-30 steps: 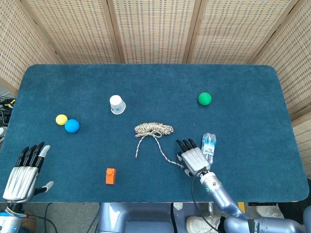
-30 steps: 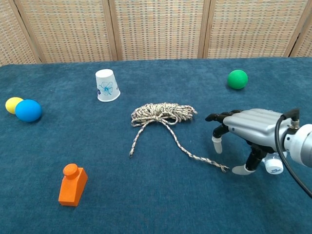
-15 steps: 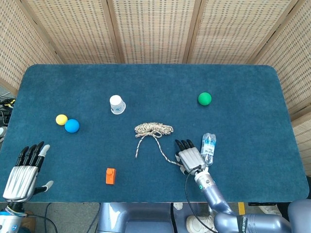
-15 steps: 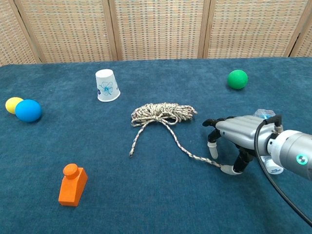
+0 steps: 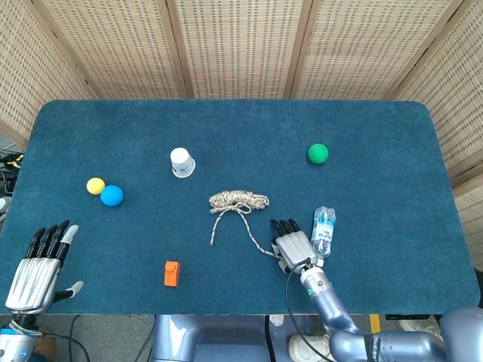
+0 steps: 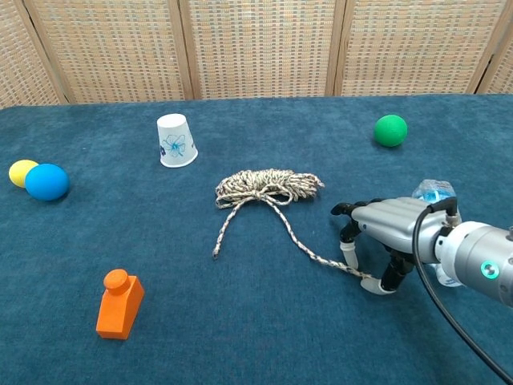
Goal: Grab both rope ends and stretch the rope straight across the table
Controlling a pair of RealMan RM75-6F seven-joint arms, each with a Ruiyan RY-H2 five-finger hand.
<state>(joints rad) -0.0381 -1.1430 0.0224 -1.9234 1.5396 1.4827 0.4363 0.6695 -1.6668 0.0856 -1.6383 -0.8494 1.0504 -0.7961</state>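
- The rope (image 6: 268, 186) lies bunched mid-frame on the worktop (image 6: 240, 337), one end trailing lower right.
- My right hand (image 6: 383, 233) has slid left onto that end, fingertips straddling it; whether it is pinched, I cannot tell.
- Left hand (image 5: 39, 260) idles splayed, lower left, holding nothing.

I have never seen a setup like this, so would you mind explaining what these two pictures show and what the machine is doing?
This is a two-armed robot with metal, human-like hands, working at a blue table. One picture looks down from its head; the other looks forward from its chest.

A bundled rope lies mid-table with two loose ends trailing. The right hand is arched over one end, fingertips at the rope, though a firm grip is not clear. The left hand waits open at the table's near corner.

Also there: a paper cup, a green ball, a yellow ball, a blue ball, an orange block and a water bottle.
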